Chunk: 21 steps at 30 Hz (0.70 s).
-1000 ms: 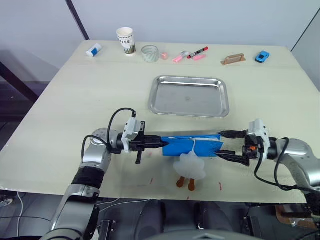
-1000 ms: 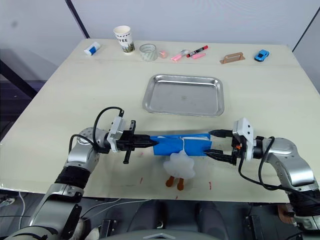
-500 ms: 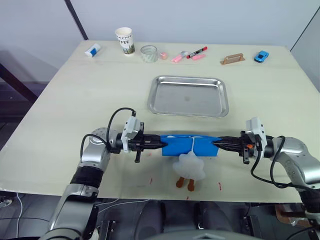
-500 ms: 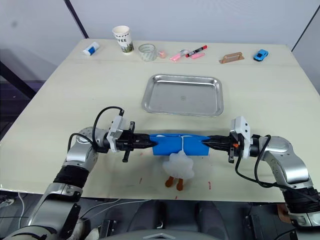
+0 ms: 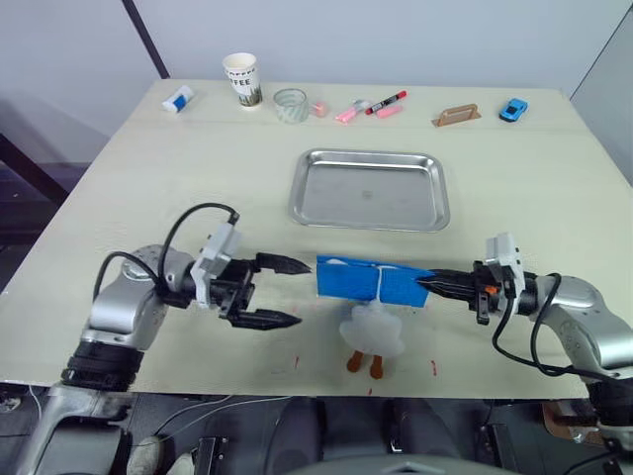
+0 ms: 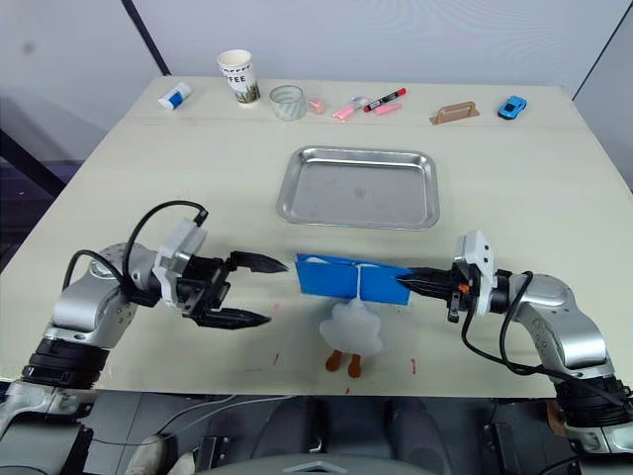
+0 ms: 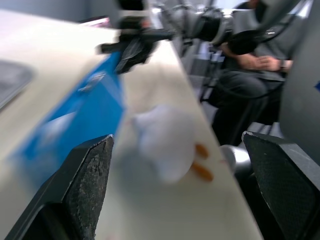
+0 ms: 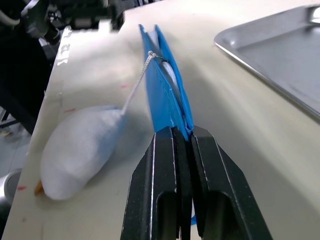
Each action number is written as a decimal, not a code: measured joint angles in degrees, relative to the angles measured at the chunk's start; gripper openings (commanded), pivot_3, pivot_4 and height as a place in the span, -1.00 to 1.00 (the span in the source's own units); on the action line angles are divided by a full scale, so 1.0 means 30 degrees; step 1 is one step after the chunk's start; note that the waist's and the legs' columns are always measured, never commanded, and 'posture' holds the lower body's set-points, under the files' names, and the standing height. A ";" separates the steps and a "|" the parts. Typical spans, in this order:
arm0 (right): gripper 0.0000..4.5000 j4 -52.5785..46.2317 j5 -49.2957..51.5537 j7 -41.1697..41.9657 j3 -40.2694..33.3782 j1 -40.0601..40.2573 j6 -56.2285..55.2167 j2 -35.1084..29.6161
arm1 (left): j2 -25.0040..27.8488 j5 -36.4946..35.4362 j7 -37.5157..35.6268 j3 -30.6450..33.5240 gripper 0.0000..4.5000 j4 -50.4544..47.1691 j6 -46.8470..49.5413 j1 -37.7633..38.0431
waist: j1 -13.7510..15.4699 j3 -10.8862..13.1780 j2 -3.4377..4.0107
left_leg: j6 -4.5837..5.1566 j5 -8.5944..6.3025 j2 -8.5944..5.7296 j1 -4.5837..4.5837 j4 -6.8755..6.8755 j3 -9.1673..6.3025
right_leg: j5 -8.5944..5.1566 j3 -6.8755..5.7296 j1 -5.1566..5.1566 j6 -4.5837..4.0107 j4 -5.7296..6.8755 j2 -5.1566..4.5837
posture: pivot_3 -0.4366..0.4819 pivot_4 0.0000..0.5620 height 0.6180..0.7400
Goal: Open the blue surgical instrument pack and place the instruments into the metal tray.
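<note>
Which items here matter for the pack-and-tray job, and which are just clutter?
Job items:
- blue surgical instrument pack, pinched at one end by the right gripper
- metal tray
- left gripper, open, off the pack
- white plush toy, tied to the pack by a cord

Clutter:
- paper cup
- tape roll
- marker pens
- blue toy car
</note>
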 measured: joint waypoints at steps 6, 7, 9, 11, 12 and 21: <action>-1.00 0.0192 -0.0098 -0.0085 0.0020 -0.0447 -0.0003 0.0104 | -0.2193 0.2013 0.0144 -0.1913 0.94 0.0568 -0.1069 -0.0520 | -0.0033 0.0000 -0.0001 | 0.0000 0.0000 0.0000 0.0000 0.0000 -0.0004 | 0.0000 0.0012 -0.0004 -0.0003 -0.0006 0.0017 | -0.05 -0.47 0.64; -1.00 0.0297 -0.0123 -0.0073 0.0023 -0.0471 -0.0008 0.0098 | -0.2621 0.2598 0.0236 -0.2307 0.94 0.1070 -0.1448 -0.0795 | -0.0031 0.0000 -0.0001 | 0.0000 0.0000 -0.0001 0.0000 0.0000 -0.0002 | 0.0001 0.0013 -0.0003 -0.0002 -0.0006 0.0017 | -0.05 -0.47 0.64; -1.00 0.0363 -0.0187 -0.0059 0.0041 -0.0488 -0.0013 0.0101 | -0.3189 0.3400 0.0356 -0.2841 0.94 0.1765 -0.1924 -0.0979 | -0.0034 0.0000 -0.0001 | 0.0000 0.0000 -0.0002 0.0000 0.0001 0.0006 | 0.0001 0.0024 -0.0003 -0.0002 -0.0007 0.0016 | -0.05 -0.47 0.64; -1.00 0.0396 -0.0242 -0.0033 0.0042 -0.0489 -0.0018 0.0099 | -0.3527 0.4035 0.0458 -0.3227 0.94 0.2385 -0.2328 -0.1061 | -0.0075 0.0000 -0.0001 | 0.0000 0.0000 -0.0002 0.0000 0.0001 0.0006 | 0.0001 0.0027 -0.0006 -0.0002 -0.0007 0.0017 | -0.05 -0.47 0.64; -1.00 0.0411 -0.0277 -0.0025 0.0046 -0.0485 -0.0017 0.0103 | -0.3948 0.4837 0.0581 -0.3365 0.94 0.3241 -0.3141 -0.1293 | -0.0064 0.0000 -0.0001 | 0.0000 0.0000 -0.0001 0.0002 0.0000 0.0002 | 0.0001 0.0021 -0.0006 -0.0002 -0.0007 0.0018 | -0.05 -0.47 0.64; -1.00 0.0398 -0.0495 -0.0005 0.0068 -0.0437 -0.0102 0.0163 | -0.4921 0.7240 0.1582 -0.3954 0.22 0.5495 -0.6056 -0.2279 | -0.0057 0.0000 -0.0001 | 0.0000 0.0000 -0.0003 0.0003 0.0003 0.0005 | 0.0002 0.0029 -0.0002 0.0000 -0.0005 0.0015 | -0.05 -0.47 0.64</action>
